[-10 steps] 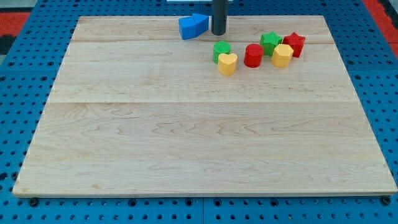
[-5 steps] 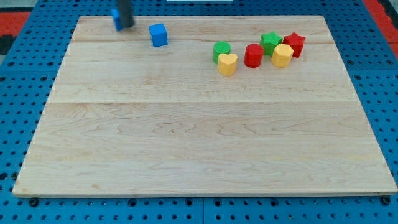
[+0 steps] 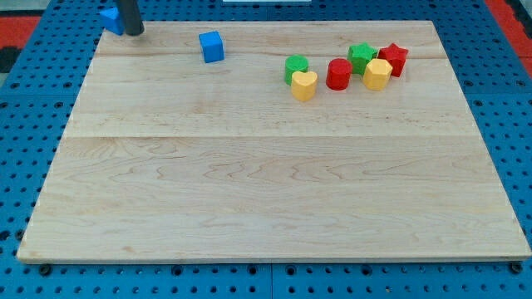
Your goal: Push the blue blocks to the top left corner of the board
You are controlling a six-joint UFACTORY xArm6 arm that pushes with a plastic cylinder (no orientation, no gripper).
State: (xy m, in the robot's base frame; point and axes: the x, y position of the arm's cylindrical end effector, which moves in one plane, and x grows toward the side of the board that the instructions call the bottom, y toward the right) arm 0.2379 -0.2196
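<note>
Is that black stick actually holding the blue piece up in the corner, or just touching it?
Nothing is held. My tip has no grasping parts; it only presses against the right side of the blue block at the board's top left corner. The blue cube sits apart, untouched.

Near the board's top right cluster green cylinder, yellow heart, red cylinder, green star, yellow block, red star.

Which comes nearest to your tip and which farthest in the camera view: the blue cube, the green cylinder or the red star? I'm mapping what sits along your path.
From my tip, at the board's top left corner:
1. Blue cube, just to the view's right.
2. Green cylinder, near the top middle.
3. Red star, far toward the view's right.
</note>
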